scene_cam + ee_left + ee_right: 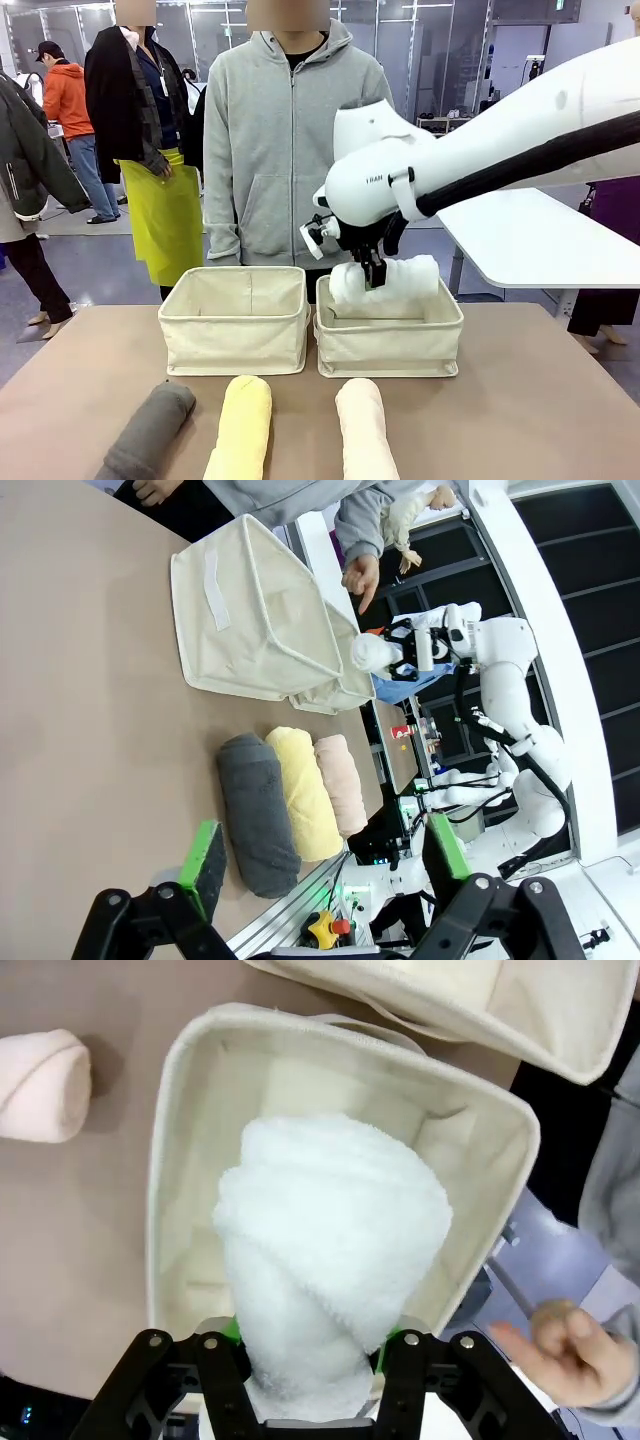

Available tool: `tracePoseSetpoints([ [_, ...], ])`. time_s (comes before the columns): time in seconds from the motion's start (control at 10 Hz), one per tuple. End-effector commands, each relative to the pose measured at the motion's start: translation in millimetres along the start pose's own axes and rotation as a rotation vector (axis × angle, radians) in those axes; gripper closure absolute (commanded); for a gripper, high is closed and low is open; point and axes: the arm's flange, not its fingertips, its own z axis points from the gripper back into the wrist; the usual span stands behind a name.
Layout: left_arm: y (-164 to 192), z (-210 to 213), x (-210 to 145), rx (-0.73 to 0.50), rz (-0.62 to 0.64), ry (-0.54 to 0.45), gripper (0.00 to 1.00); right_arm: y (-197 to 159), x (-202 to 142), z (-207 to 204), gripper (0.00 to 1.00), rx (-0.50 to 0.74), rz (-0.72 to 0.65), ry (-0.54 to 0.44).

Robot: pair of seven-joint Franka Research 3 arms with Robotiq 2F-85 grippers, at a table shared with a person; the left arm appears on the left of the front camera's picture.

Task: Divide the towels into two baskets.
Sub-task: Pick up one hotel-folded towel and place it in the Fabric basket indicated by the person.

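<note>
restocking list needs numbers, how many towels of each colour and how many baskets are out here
dark grey towel: 1
pale yellow towel: 1
pale pink towel: 1
white towel: 1
cream baskets: 2
total: 6

The only readable print is small dark lettering, seemingly "FRAN", on the white rounded wrist housing [375, 182] of the right arm, directly above the right-hand cream canvas basket [390, 352].
</note>
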Motion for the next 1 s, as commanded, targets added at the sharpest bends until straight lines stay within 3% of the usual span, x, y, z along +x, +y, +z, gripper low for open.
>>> tracePoseSetpoints([
  [0.0,-1.4,2.9,0.5,-0.015,-0.002,-0.012,0.00,-9.4,0.2,-21.5,0.59,-0.033,0.061,-0.012],
  [0.2,-1.4,2.9,0.5,-0.015,-0.002,-0.012,0.00,-19.0,-0.9,-43.3,0.59,-0.029,0.063,-0.013],
  [0.3,-1.4,2.9,0.5,-0.015,-0.002,-0.012,0.00,-21.6,-2.6,-47.0,0.53,-0.026,0.059,-0.014],
  [0.6,-1.4,2.9,0.5,-0.015,-0.002,-0.012,0.00,-21.4,-6.6,-51.1,0.02,-0.025,0.054,-0.014],
  [0.7,-1.4,2.9,0.5,-0.015,-0.002,-0.012,0.00,-20.0,-6.8,-52.0,0.00,-0.023,0.048,-0.013],
  [0.8,-1.4,2.9,0.5,-0.015,-0.002,-0.012,0.00,-17.6,-7.9,-51.7,0.13,-0.024,0.039,-0.009],
  [0.9,-1.4,2.9,0.5,-0.015,-0.002,-0.012,0.00,-14.3,-10.4,-50.4,0.03,-0.027,0.031,-0.006],
])
